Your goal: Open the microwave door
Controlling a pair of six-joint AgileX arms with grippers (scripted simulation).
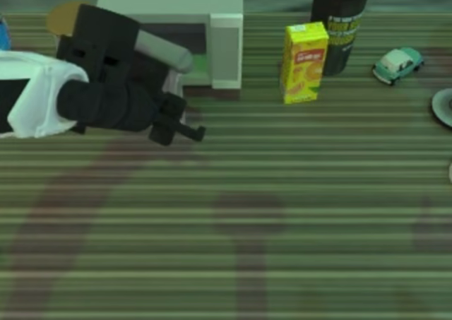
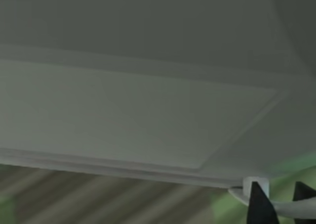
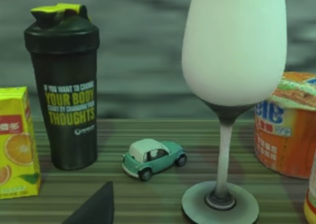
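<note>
The microwave (image 1: 185,9) sits at the table's (image 1: 296,214) back left, its microwave door (image 2: 138,115) swung partly out; the left hand (image 2: 276,204) is clamped on the door's handle. That thin grip could slip off mid-swing; the right arm is out of the top view, its hand's state untellable.

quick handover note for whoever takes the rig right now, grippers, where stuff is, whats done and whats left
Left gripper: at the microwave's front at the top view's left, close against the microwave door; the fingers are at the door's edge, and whether they grip it is unclear.
Right gripper: not seen in the top view; its wrist camera faces the shaker bottle, toy car and wine glass.
Done: the door looks partly swung out, with the dark cavity showing.
Left: swing it fully open.
</note>
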